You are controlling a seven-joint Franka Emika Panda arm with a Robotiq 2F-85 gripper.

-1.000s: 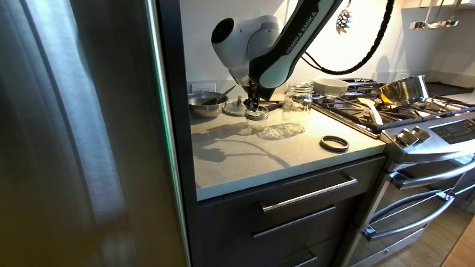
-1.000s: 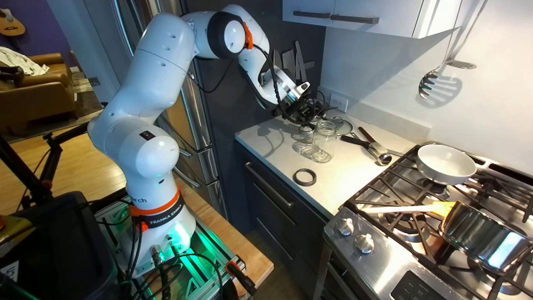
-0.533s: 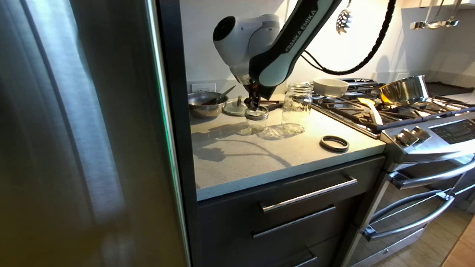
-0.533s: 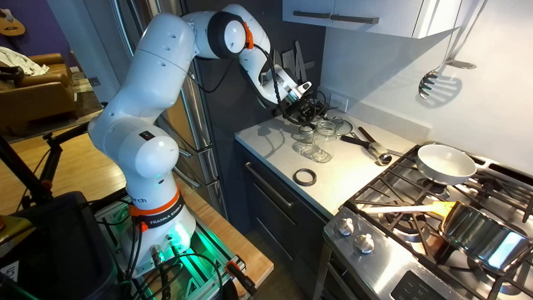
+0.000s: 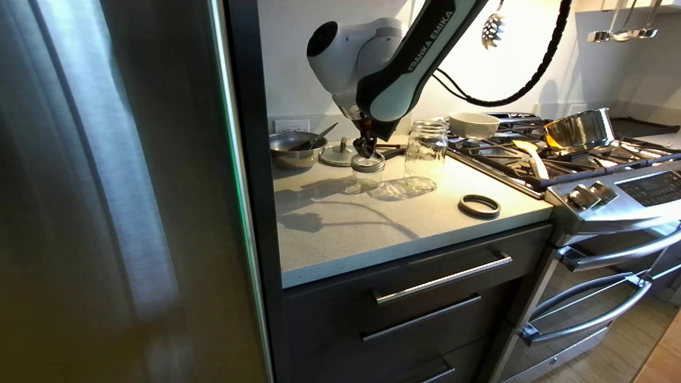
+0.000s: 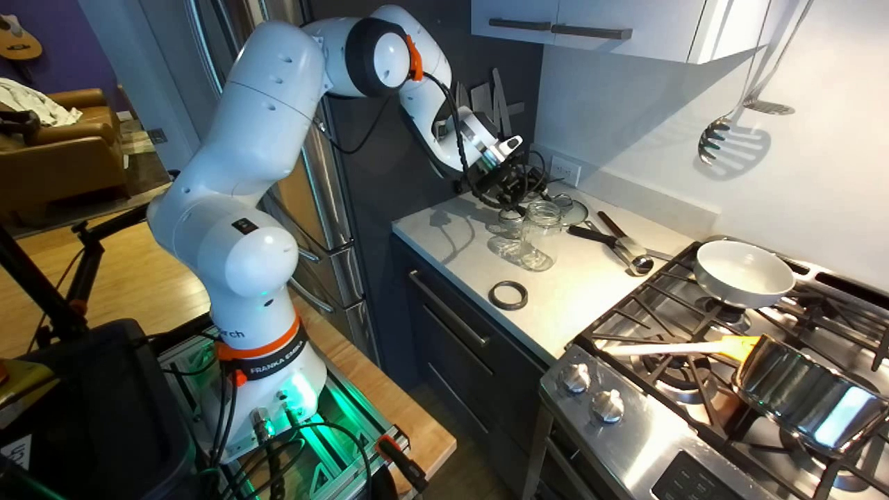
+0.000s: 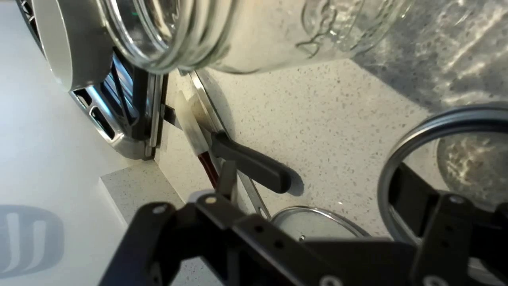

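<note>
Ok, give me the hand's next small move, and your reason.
I'd probably raise the hand slightly, straight up: its jaws stand open, the metal ring sits on the small jar, and in the wrist view one finger overlaps the ring's opening, so a sideways move might catch it.

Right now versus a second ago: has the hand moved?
Yes: in an exterior view, the hand edged toward picture right, judged by the wall outlet.

"FRANKA EMIKA" marks the arm (image 5: 415, 66), with "FRANKA EMI" and "rch" near its base (image 6: 274, 382).
</note>
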